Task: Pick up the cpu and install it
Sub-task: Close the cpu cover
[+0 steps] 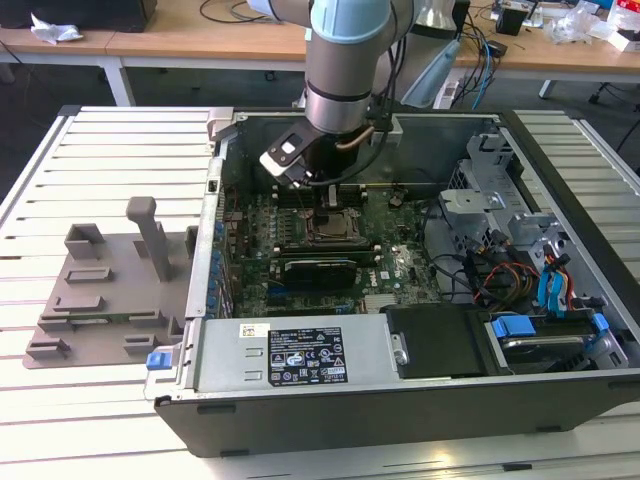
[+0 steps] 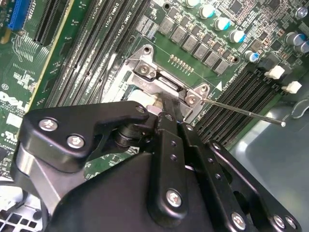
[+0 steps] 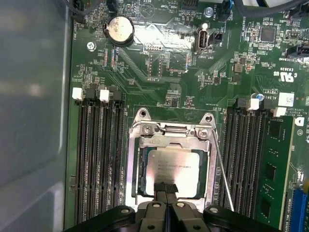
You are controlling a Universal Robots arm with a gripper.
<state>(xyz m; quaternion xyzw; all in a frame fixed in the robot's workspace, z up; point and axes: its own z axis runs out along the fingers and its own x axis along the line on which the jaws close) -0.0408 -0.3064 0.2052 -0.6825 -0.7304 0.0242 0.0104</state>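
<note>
The cpu [image 3: 173,166], a flat square chip with a silver-grey top, lies flat inside the metal socket frame [image 3: 169,129] on the green motherboard. My gripper [image 3: 165,187] hangs right over it, fingers pressed together, and their dark tips meet over the chip's edge. Nothing shows between the fingers. In the second wrist view the gripper's black linkage [image 2: 161,145] covers most of the socket [image 2: 159,82]. In the exterior view the gripper [image 1: 328,200] reaches down into the open computer case above the socket [image 1: 335,228].
A thin metal lever rod [image 3: 223,174] sticks out beside the socket. Memory slots [image 3: 99,159] flank it on both sides. The case walls [image 1: 215,200] ring the board, with a drive cage and cables [image 1: 520,250] at the exterior view's right. A grey plastic tray [image 1: 100,290] lies outside at its left.
</note>
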